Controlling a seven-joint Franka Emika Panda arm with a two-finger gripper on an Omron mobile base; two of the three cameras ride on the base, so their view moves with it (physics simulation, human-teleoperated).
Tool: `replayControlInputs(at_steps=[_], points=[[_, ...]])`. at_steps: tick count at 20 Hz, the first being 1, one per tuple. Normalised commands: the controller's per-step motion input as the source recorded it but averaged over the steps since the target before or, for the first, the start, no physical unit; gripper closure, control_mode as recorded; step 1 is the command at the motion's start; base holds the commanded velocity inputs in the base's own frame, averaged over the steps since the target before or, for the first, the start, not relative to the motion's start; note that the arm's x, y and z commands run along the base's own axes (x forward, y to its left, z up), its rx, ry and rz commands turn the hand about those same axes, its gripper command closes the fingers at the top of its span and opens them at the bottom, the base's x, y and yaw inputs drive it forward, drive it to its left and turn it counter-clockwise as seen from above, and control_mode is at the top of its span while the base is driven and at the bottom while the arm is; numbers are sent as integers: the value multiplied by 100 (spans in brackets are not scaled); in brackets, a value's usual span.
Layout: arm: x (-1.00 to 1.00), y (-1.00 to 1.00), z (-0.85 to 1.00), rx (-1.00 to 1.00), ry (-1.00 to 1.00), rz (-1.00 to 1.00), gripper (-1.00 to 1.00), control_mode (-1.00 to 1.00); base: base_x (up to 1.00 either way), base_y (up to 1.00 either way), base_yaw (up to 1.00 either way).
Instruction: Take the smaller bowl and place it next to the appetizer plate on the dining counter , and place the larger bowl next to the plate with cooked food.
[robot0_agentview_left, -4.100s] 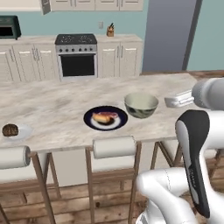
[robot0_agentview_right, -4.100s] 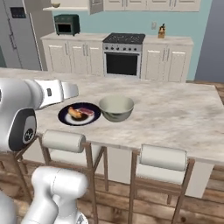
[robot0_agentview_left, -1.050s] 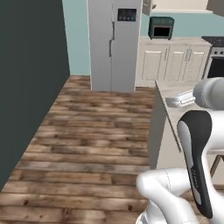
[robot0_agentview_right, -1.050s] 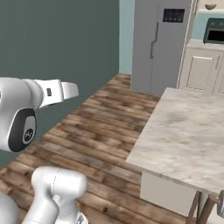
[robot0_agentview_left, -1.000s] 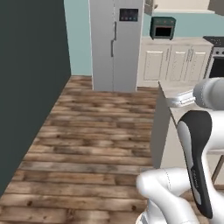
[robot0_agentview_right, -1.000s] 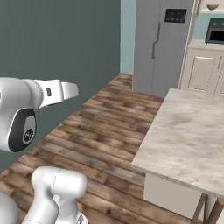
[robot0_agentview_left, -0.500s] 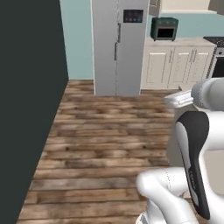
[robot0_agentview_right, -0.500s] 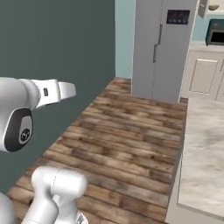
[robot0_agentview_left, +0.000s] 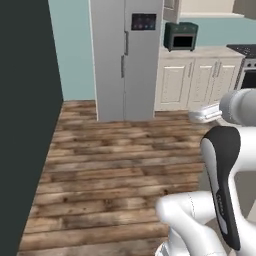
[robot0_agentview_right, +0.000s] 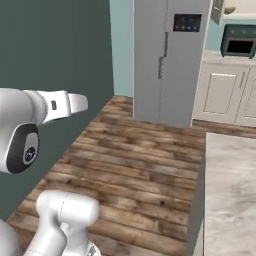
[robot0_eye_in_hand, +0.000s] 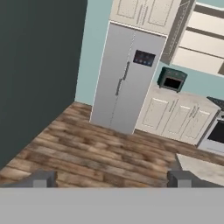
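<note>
Both bowls and both plates are out of view. The end of the dining counter (robot0_agentview_right: 231, 186), with its pale marbled top, shows at the lower right of the right base view, and its corner (robot0_eye_in_hand: 204, 168) shows in the hand view. My gripper (robot0_eye_in_hand: 111, 178) is open, with nothing between its two dark fingertips (robot0_eye_in_hand: 43, 178). It points out over the wooden floor towards the fridge. In the right base view the hand (robot0_agentview_right: 70, 104) reaches right from the arm at the left.
A tall grey fridge (robot0_agentview_left: 125, 55) stands ahead against the pale blue wall. A dark teal wall (robot0_agentview_left: 25, 125) runs along the left. White cabinets (robot0_agentview_left: 202, 82) carry a dark green oven box (robot0_agentview_left: 181, 36). A stove (robot0_eye_in_hand: 215, 131) is at the far right. Wooden floor (robot0_agentview_right: 135, 170) lies between.
The whole picture has shifted as the base drives and turns. The counter has slid to the right edge and the fridge has come towards the middle. The gripper stays open and empty.
</note>
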Motion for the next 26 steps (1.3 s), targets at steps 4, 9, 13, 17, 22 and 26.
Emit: replayControlInputs(at_steps=[4,9,13,17,22,26], points=[[0,0,0,0,0,0,-100,100,100,0,-21],[0,0,0,0,0,0,-100,100,100,5,-23],[0,0,0,0,0,0,-100,100,100,5,-25],[0,0,0,0,0,0,-100,100,100,8,-30],[0,0,0,0,0,0,-100,100,92,3,-33],[0,0,0,0,0,0,-100,100,95,5,-40]])
